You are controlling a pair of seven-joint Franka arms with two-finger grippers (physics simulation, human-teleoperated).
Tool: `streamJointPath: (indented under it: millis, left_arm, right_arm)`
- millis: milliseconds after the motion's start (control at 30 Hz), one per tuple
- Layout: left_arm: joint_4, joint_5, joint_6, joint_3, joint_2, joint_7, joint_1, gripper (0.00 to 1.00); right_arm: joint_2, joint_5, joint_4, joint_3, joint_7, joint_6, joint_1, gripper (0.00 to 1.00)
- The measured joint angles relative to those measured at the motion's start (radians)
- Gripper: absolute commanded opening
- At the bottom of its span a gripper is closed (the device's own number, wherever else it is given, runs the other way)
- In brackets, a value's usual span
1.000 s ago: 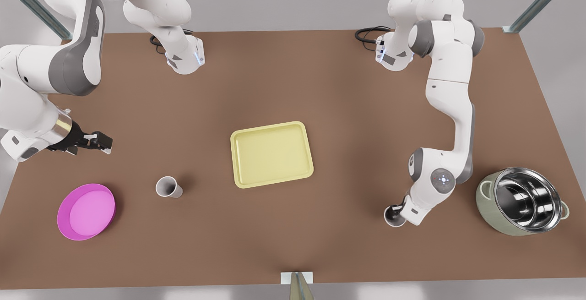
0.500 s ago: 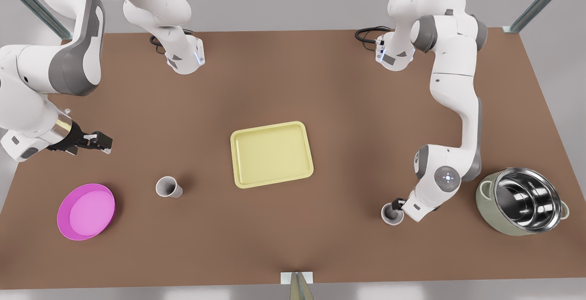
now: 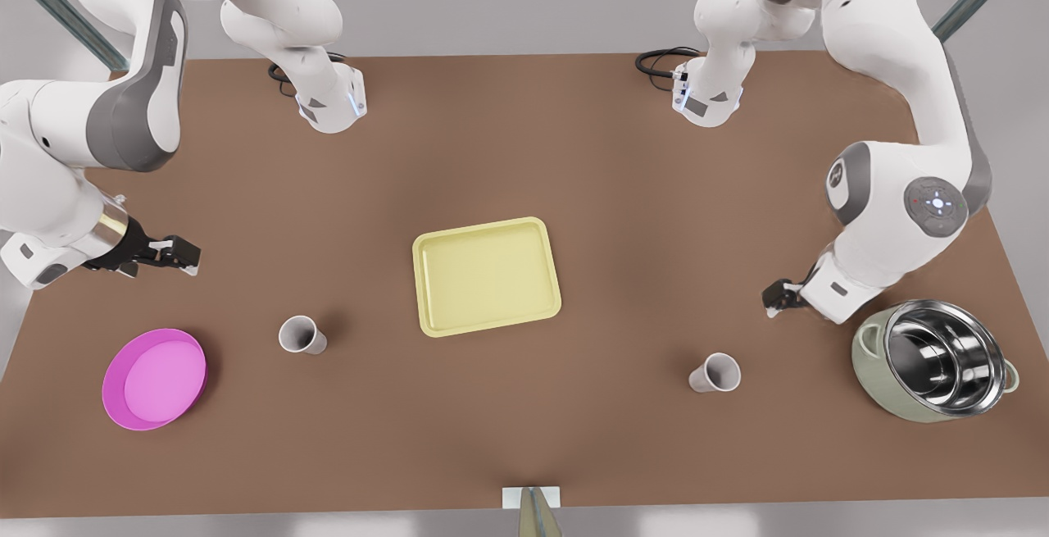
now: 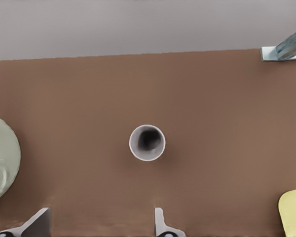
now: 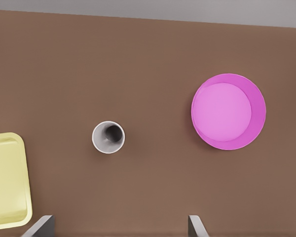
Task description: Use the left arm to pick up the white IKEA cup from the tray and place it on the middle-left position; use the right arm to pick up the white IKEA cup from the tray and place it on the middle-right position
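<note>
Pale yellow rectangular tray [image 3: 487, 276] at the middle of the brown worktop [image 3: 574, 152], bare inside. One white cup [image 3: 301, 334] upright towards the front view's left, near a round magenta dish [image 3: 154, 378]. Other white cup [image 3: 715, 373] upright towards the front view's right, near a green pot with shiny steel inside [image 3: 934, 359].

Left gripper [image 3: 774, 298] above the worktop between this cup and the pot, fingers [image 4: 160, 222] spread wide, holding nothing. Right gripper [image 3: 182, 252] off at the front view's left, also spread wide.

Seen from the wrist views: dark hollow of each cup from straight above.
</note>
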Motion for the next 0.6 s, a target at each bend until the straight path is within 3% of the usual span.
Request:
streamJointPath:
  millis: [67, 600]
  left_arm:
    - [-0.034, -0.012, -0.053, 0.003, -0.066, 0.005, 0.008, 1.00]
    - [-0.011, -0.030, -0.177, 0.003, -0.062, 0.032, 0.021, 1.00]
  right_arm:
    - [0.000, 0.000, 0.000, 0.001, 0.000, 0.000, -0.006, 1.00]
    - [0.000, 0.000, 0.001, 0.000, 0.000, 0.001, -0.008, 1.00]
